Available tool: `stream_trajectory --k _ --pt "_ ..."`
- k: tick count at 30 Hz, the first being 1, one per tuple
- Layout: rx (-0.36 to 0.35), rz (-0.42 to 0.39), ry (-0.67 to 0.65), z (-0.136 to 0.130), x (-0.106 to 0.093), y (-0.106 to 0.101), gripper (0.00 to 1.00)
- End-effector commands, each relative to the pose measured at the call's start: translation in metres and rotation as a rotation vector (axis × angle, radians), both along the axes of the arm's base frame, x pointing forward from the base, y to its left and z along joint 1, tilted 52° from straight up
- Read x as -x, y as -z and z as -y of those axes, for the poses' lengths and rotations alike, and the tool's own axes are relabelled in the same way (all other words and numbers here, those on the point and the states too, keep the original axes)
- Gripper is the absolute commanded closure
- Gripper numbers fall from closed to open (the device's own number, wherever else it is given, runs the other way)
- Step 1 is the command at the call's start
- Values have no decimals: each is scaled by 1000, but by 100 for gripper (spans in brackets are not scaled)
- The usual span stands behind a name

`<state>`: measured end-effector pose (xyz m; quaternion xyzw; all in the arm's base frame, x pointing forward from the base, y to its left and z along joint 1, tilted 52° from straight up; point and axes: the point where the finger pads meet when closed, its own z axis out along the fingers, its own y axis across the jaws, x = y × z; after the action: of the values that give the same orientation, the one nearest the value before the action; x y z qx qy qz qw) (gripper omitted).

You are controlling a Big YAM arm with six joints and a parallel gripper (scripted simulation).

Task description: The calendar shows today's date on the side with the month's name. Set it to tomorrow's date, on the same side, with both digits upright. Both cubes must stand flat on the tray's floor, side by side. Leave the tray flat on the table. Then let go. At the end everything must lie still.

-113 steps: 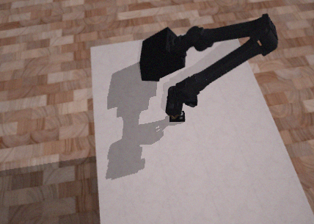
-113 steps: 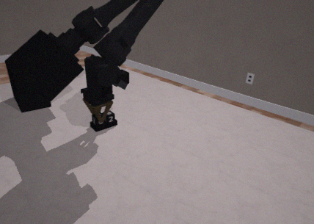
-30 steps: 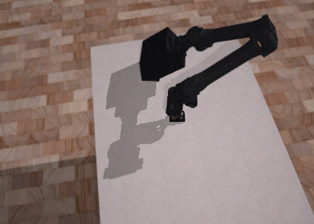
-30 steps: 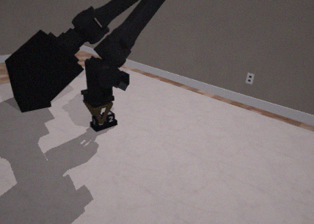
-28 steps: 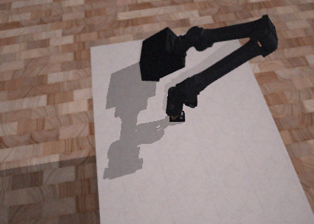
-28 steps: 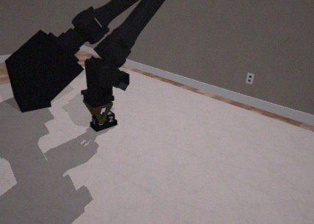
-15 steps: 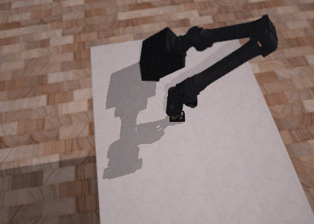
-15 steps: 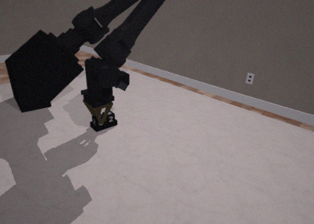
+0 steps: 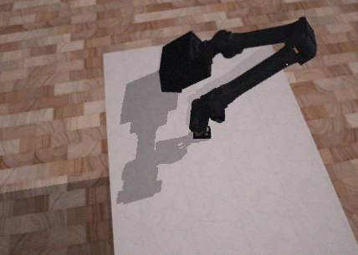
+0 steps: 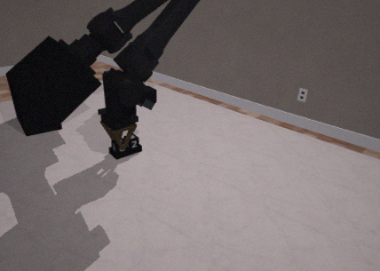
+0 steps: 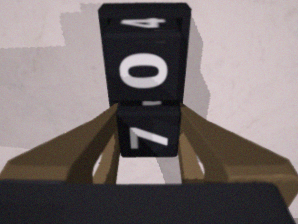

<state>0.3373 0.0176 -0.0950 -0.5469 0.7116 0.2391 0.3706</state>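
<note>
fingers partly closed, clamping near cube showing 7, far cube showing 0, touching

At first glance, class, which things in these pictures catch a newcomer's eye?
The black arm reaching over the white table stands out first. Its tan fingers grip a black cube showing a white 7, in the calendar tray. The other cube beyond shows 0.
</note>
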Motion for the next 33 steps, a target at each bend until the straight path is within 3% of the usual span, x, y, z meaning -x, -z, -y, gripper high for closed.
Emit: stream_trajectory --k 1,25,29,33 --pt "-9 -11 -10 -8 1 2 73" --pt "-9 -11 -10 -8 1 2 73" --pt "-9 -11 -10 -8 1 2 65" --pt "-9 -11 -10 -8 1 2 65"
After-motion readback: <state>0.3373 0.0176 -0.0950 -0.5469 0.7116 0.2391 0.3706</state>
